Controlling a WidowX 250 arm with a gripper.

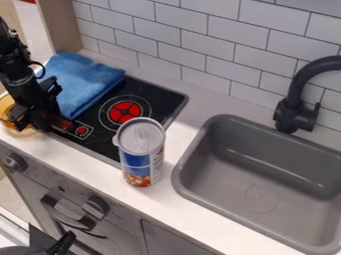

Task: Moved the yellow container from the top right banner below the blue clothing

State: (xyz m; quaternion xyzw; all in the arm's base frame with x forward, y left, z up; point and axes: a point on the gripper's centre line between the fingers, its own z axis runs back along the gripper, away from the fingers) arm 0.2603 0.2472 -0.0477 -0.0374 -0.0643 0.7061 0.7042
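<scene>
Yellow container (7, 107) beside the blue cloth (83, 82), placing stage, I'd say! Can't tell your pincer's (37, 122) grip; ensure release, lift clear.

I can see the see-through yellow container (6, 105) at the left edge of my frame, partly hidden, below and left of the blue cloth (81, 79), which lies folded and rumpled at upper left.

And nothing legible to call here, just the can (142, 136), a blue label (135, 160) around it, its print too small to read
</scene>
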